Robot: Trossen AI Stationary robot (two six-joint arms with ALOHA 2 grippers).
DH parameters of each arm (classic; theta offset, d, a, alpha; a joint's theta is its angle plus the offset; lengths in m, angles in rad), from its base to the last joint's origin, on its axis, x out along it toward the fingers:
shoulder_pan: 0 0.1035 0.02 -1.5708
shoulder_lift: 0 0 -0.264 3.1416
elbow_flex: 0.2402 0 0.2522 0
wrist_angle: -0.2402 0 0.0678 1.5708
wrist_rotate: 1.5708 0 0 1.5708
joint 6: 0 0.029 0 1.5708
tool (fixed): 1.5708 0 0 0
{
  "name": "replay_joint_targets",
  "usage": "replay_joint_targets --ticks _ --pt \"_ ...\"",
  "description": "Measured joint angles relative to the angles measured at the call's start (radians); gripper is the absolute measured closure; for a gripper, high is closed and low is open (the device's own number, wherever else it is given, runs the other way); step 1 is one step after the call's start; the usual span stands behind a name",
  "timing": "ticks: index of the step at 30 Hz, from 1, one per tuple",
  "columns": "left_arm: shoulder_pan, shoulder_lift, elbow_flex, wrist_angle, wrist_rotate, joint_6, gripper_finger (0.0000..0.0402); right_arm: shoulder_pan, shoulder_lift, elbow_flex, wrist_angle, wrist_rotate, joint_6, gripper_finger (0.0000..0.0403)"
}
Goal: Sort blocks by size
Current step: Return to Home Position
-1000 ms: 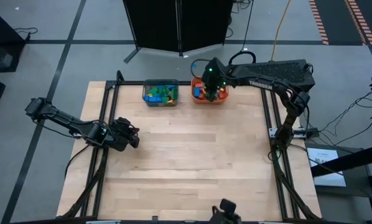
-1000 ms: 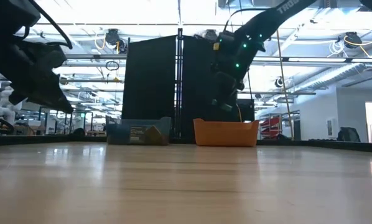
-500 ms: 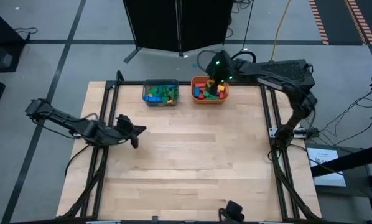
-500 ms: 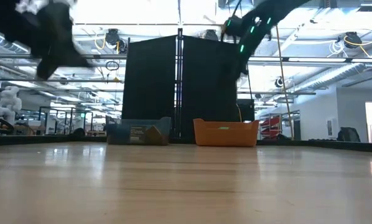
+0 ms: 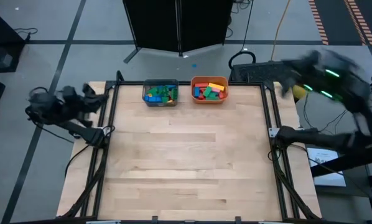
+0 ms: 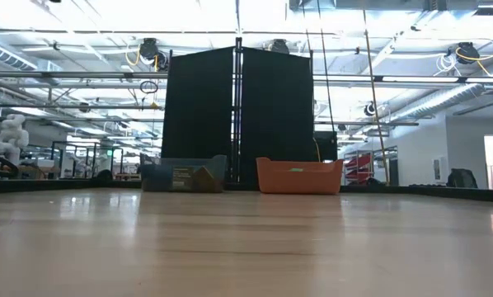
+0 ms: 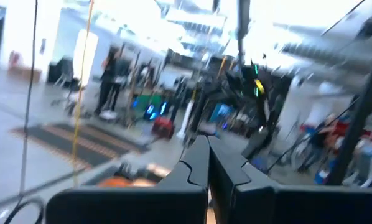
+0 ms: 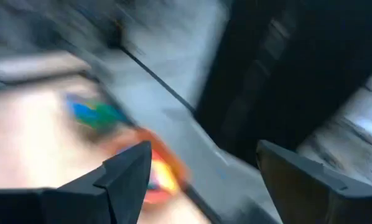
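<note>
The blocks lie in two bins at the table's far edge. Mostly green and blue ones fill the grey bin (image 5: 160, 93), and red, yellow and green ones fill the orange bin (image 5: 209, 89). My left gripper (image 7: 208, 142) is shut on nothing and is pulled back high over the table's left edge (image 5: 97, 99), pointing about level. My right gripper (image 8: 201, 158) is open with nothing between its fingers. It hangs high beyond the table's far right corner (image 5: 290, 79), blurred. Neither arm shows in the low view.
The two bins stand side by side, the grey bin (image 6: 183, 175) left of the orange bin (image 6: 299, 176). A black metal frame (image 5: 270, 118) runs along the tabletop's sides. A dark screen (image 5: 176, 25) stands behind the table's far edge.
My right gripper has lifted away from above the orange bin and swung fast toward the table's right edge and past it. My left gripper has risen from above the table's left part, drawn back over the left edge and tipped up to about level. The bins have stayed put.
</note>
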Motion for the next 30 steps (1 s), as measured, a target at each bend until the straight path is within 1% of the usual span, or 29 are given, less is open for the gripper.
replay_joint_targets --ticks 3,4,7,8,9,12,13,15,17,18,21,23,26,28,30 --pt "0.0 -0.067 0.013 -0.006 0.036 0.032 0.0401 0.001 -0.211 -0.052 0.029 -0.241 -0.004 0.012" --pt "0.0 -0.086 0.012 -0.014 0.044 0.04 0.0401 0.002 -0.274 -0.078 0.061 -0.295 0.019 0.012" --pt "0.0 -0.136 0.012 -0.052 0.072 0.048 0.0401 0.002 -0.47 -0.22 0.235 -0.352 0.112 0.012" --pt "0.0 -0.151 0.012 -0.074 0.079 0.046 0.0401 0.002 -0.534 -0.289 0.32 -0.383 0.136 0.012" --pt "0.0 -0.168 0.012 -0.099 0.088 0.043 0.0401 0.002 -0.593 -0.367 0.408 -0.436 0.153 0.012" --pt "0.0 -0.222 0.003 -0.164 0.153 0.041 0.0401 0.002 -0.759 -0.654 0.654 -0.628 0.217 0.0119" --pt "0.0 -0.241 -0.005 -0.164 0.177 0.041 0.0401 0.002 -0.803 -0.758 0.737 -0.668 0.27 0.0119" --pt "0.0 -0.246 -0.02 -0.156 0.209 0.034 0.0401 0.002 -0.873 -0.958 0.931 -0.701 0.404 0.0119" --pt "-0.001 -0.247 -0.025 -0.218 0.221 0.017 0.0401 0.003 -0.872 -1.117 1.125 -0.734 0.518 0.0119" --pt "0.0 -0.246 -0.034 -0.216 0.223 0.003 0.0401 0.005 -0.857 -1.186 1.202 -0.758 0.561 0.0119" --pt "-0.002 -0.247 -0.105 -0.206 0.224 -0.047 0.0401 0.021 -0.795 -1.344 1.527 -0.794 0.66 0.0119" --pt "-0.002 -0.247 -0.165 -0.173 0.24 -0.081 0.0401 0.043 -0.769 -1.421 1.708 -0.805 0.713 0.0119" --pt "-0.001 -0.247 -0.261 -0.1 0.244 -0.132 0.0401 0.08 -0.766 -1.489 1.844 -0.829 0.737 0.0119" --pt "-0.002 -0.248 -0.33 -0.074 0.25 -0.175 0.0401 0.106 -0.77 -1.519 1.864 -0.838 0.728 0.0119" --pt "-0.002 -0.248 -0.397 0.019 0.267 -0.195 0.0401 0.124 -0.767 -1.532 1.855 -0.838 0.718 0.0119"
